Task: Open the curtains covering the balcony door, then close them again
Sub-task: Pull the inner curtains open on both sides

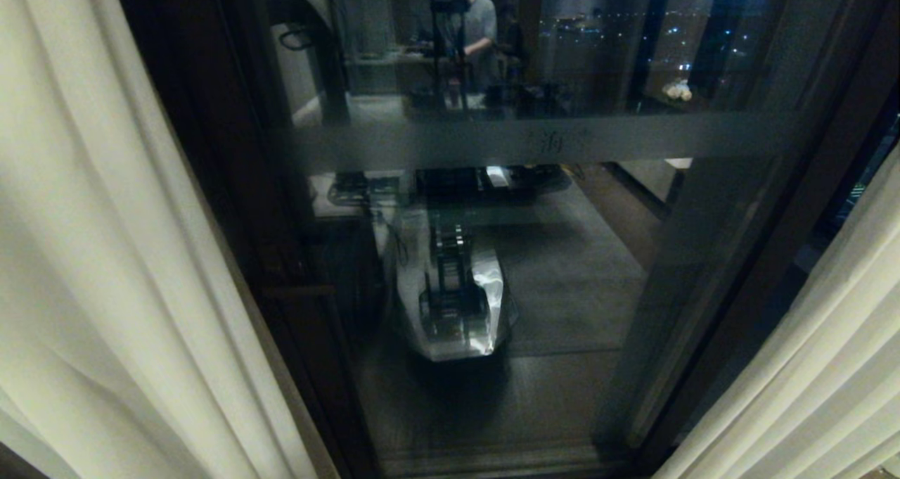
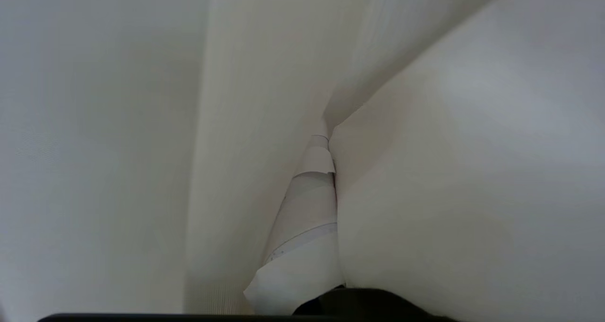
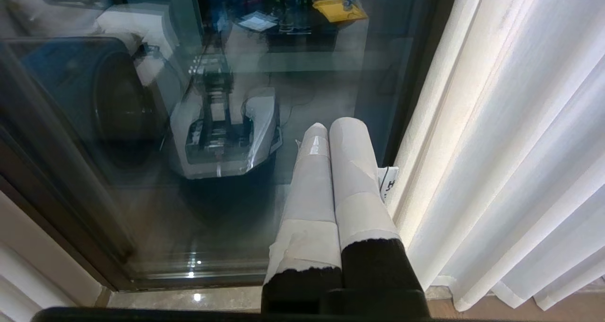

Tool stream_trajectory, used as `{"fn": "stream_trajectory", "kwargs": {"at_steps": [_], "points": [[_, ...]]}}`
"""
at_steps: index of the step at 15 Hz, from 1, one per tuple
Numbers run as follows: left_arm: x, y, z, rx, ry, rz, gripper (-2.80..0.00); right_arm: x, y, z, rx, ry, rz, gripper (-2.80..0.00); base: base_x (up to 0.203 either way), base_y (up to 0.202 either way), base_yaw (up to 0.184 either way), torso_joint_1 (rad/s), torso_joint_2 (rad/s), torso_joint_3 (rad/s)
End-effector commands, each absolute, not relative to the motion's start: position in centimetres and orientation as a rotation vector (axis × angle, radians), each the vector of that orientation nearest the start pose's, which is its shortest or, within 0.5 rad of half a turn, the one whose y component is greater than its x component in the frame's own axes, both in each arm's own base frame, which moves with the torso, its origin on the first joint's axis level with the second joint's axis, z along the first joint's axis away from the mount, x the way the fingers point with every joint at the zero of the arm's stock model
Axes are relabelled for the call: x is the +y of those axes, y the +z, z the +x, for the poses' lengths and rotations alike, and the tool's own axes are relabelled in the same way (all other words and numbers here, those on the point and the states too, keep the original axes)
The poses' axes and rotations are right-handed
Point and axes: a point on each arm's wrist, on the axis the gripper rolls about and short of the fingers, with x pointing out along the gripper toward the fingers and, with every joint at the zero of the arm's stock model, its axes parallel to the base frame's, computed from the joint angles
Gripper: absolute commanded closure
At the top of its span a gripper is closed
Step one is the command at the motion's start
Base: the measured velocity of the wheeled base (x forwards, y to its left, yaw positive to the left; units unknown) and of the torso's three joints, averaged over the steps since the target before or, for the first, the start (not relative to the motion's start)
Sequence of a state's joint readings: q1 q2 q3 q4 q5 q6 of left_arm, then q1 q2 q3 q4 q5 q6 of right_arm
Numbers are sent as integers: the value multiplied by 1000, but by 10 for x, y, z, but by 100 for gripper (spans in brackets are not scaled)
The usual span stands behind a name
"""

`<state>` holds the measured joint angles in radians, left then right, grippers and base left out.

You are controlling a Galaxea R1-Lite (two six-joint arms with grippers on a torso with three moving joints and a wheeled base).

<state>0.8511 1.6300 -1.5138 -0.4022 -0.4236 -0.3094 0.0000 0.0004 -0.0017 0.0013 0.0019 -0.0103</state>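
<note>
Legible text: the character 海 on the door glass.

Floor [image 3: 198,299]: curtain [image 3: 510,180] hem touching it.

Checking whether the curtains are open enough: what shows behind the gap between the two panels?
Between the curtains, the balcony door shows: dark frame, crossbar and reflective glass mirroring the robot and a person. City lights show at upper right. Door parts behind each panel are covered.

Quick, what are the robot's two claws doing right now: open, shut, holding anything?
Left gripper: shut, pressed into the folds of the curtain; whether it pinches fabric cannot be told.
Right gripper: shut, empty, in front of the balcony door.
</note>
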Motion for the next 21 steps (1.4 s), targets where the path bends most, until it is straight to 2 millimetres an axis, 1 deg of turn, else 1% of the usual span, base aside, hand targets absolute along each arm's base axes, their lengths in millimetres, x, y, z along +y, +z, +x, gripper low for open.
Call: {"fn": "stream_trajectory", "kwargs": {"at_steps": [1, 7, 9, 11, 14, 21], "points": [[244, 371, 211, -281, 419, -141, 0, 0, 76, -23, 2, 2, -11, 0, 0, 0, 0, 0, 0, 0], [305, 367, 212, -315, 514, -104, 0, 0, 76, -23, 2, 2, -11, 0, 0, 0, 0, 0, 0, 0], [325, 361, 209, -313, 536, -100, 0, 0, 76, -23, 2, 2, -11, 0, 0, 0, 0, 0, 0, 0], [344, 354, 203, -295, 514, -94, 0, 0, 76, -23, 2, 2, -11, 0, 0, 0, 0, 0, 0, 0], [364, 346, 198, -290, 527, -99, 0, 0, 76, -23, 2, 2, -11, 0, 0, 0, 0, 0, 0, 0], [398, 328, 190, -287, 578, -106, 0, 0, 76, -23, 2, 2, -11, 0, 0, 0, 0, 0, 0, 0]]}}
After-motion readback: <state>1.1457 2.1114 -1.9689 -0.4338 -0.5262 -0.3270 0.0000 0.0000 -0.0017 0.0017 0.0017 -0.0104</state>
